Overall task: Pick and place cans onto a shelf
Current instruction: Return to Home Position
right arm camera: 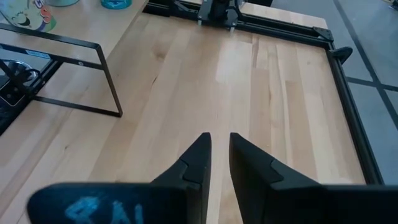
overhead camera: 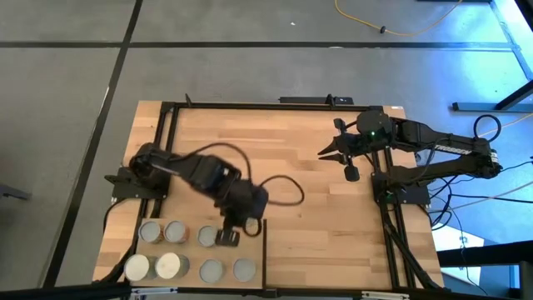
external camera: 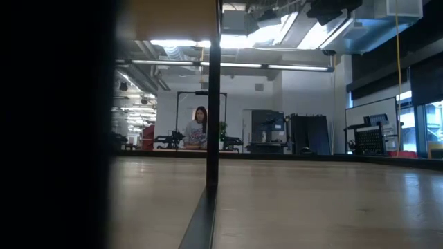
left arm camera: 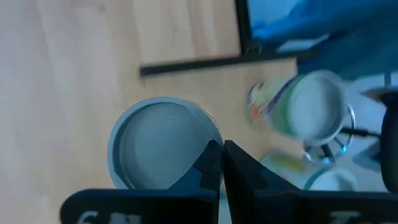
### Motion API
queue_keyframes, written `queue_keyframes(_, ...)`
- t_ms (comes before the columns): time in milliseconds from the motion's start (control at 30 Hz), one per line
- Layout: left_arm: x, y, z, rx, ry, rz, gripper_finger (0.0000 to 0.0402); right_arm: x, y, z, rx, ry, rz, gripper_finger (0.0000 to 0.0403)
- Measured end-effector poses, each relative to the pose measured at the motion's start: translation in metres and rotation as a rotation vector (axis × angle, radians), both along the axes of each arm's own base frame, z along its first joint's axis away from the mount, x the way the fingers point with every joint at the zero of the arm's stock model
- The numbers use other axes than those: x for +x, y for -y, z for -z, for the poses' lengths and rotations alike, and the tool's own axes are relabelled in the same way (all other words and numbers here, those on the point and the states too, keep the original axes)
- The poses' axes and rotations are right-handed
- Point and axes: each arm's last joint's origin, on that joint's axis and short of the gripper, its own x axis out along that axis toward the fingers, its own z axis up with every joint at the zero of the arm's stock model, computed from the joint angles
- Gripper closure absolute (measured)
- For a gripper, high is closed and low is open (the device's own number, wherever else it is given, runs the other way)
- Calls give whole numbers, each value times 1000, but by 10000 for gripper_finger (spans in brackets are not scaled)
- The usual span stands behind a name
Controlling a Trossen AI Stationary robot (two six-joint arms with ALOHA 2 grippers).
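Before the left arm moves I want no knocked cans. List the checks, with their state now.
1. Left claw empty: ok, fingers together, nothing held.
2. Gap between it and the grey-topped can beneath: cannot tell.
3. Cans standing on the shelf: ok, seven round tops show from above.
4. Room to the shelf's black edge: ok, the claw stands apart from it in the high view.
5. Right claw out of the way: ok, slightly open, across the table over the tabletop.
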Motion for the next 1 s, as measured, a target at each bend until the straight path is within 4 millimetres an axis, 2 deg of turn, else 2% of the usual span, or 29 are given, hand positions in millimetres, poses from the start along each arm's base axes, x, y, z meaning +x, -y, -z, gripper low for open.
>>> queue_keyframes(200,-1,35,2,62,105,-92,401,0,0,0,-1,3,0,343)
queue_keyframes(333,-1,49,17,81,49,-176,401,0,0,0,-2,6,-1,343)
queue_keyframes(500,1,70,44,67,18,-184,401,0,0,-1,-2,9,0,343)
queue_keyframes(733,1,80,68,84,-19,-197,401,0,0,-1,-2,9,0,343)
queue_keyframes(1000,0,81,76,107,-41,-194,401,2,0,-2,0,30,3,343)
